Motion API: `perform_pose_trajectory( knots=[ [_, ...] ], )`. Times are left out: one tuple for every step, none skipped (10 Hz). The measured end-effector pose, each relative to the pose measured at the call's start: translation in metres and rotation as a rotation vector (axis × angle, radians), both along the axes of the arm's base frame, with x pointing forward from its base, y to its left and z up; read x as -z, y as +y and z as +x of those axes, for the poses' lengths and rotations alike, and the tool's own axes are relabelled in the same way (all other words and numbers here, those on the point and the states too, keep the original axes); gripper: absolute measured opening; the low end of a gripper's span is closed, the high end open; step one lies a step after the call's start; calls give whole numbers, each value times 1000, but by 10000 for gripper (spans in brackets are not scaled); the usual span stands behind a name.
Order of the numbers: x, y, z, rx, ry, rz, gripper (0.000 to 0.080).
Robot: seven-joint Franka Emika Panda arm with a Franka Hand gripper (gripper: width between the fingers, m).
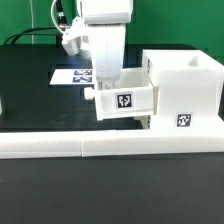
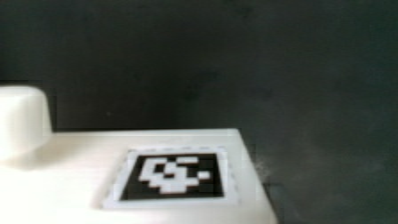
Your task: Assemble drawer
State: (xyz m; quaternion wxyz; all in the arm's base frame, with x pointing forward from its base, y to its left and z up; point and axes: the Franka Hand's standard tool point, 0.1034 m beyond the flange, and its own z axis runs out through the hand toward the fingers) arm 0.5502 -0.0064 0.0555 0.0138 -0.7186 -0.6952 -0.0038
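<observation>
We observed a white tagged tray [image 1: 126, 101] at the hollow housing's [image 1: 185, 88] open left side; the gripper [image 1: 105, 88] stood over it, finger state indiscernible.

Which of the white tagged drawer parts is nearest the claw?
The shallow white plastic tray, directly below the claw. The hollow white cube-shaped housing stands on the exterior view's right, farther from the claw.

The table [image 1: 30, 85] is black. On it sit a big white box [image 1: 185, 92] with a tag, a flat white marker board [image 1: 75, 74] farther back, and a long low white bar [image 1: 110, 147] along the front.
</observation>
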Motion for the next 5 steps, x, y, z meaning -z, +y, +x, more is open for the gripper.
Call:
perform_pose_trajectory(
  knots=[
    [1,-1,0,1,2,0,42],
    [1,-1,-1,2,3,0,42],
    [2,-1,-1,3,4,0,42],
    [2,-1,-1,5,4,0,42],
    [2,4,-1,3,2,1,42]
  ],
)
